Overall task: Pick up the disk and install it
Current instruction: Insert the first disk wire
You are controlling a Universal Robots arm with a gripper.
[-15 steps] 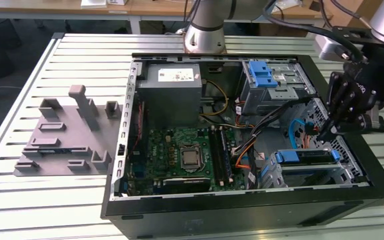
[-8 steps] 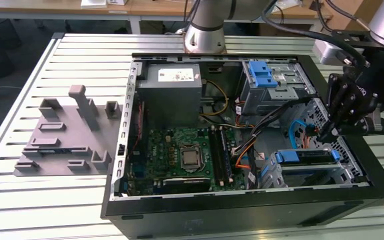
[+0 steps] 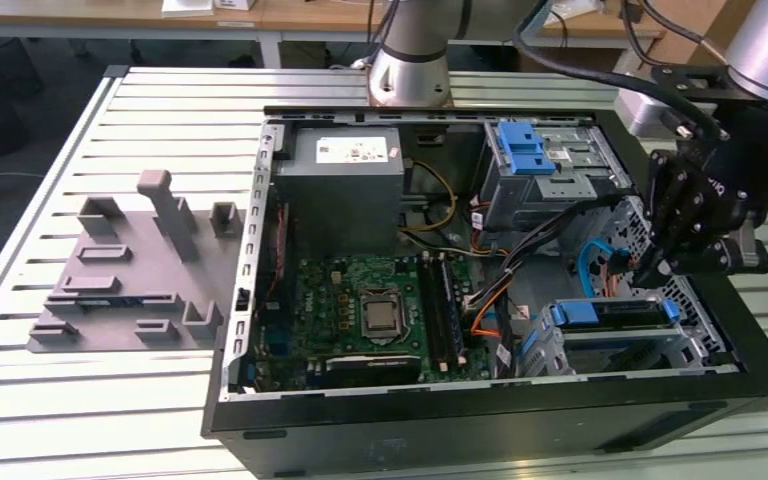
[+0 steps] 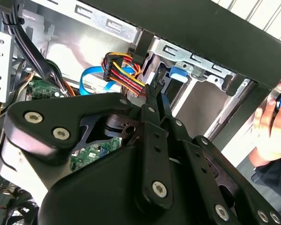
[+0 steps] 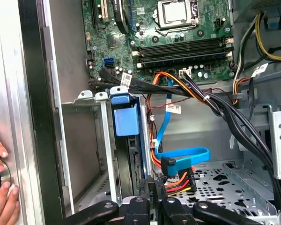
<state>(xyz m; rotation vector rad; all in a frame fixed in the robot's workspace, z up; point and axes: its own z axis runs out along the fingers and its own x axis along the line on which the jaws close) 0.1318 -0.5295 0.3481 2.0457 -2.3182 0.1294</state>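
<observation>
Open computer case (image 3: 491,400) sits on the slatted tabletop (image 3: 157,400), side panel off, motherboard (image 3: 371,310) exposed. The disk (image 3: 611,313) with its blue rails sits in the drive cage at the case's corner, on the exterior view's right near the front wall; in the first wrist view the blue-railed disk (image 5: 125,117) stands edge-on in the metal cage slot. Pincer (image 3: 658,270) hangs inside the case just above and beside that cage, fingers (image 4: 152,101) nearly closed, holding something, tips pointing near the cage and the cable bundle (image 4: 124,72). Blue ribbon cable (image 5: 178,157) loops just beside it. A person's hand (image 5: 0,187) rests outside the case wall. Grey fixture (image 3: 131,275) lies on the tabletop, right beside the case.
</observation>
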